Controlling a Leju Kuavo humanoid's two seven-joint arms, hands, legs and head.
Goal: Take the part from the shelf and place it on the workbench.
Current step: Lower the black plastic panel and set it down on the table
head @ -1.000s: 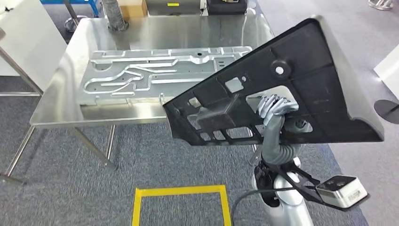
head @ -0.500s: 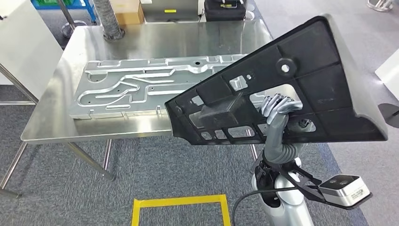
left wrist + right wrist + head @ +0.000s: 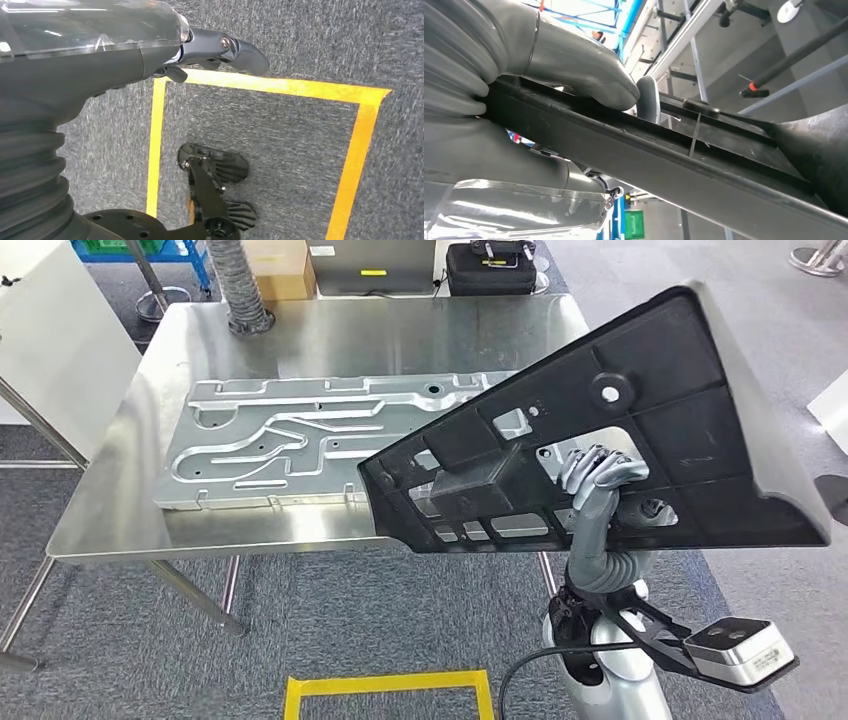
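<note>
The right hand holds a large black moulded plastic panel, ribbed and pierced with cut-outs, raised in the air with its narrow end reaching over the near edge of the stainless-steel workbench. In the head view the fingers come up through a big opening in the panel and curl over a rib, and in the right wrist view the grey thumb presses on one face of the black edge while the rest of the hand clamps from the other side, so the hold is a pinch on one thin bar. Beyond the fingertips, flat on the benchtop, lies a long stamped silver metal plate with raised channels. The left hand hangs over grey carpet and a yellow taped floor rectangle; one dark finger points out straight with nothing in it, but I cannot tell how the others lie. The panel looks stiff and fairly light for its size, though its wide span well away from the fingers probably gives it leverage to swing or twist in a one-point hold. Smooth plastic may slip, so a rib beside an opening near the panel's middle seems the best place to take it.
</note>
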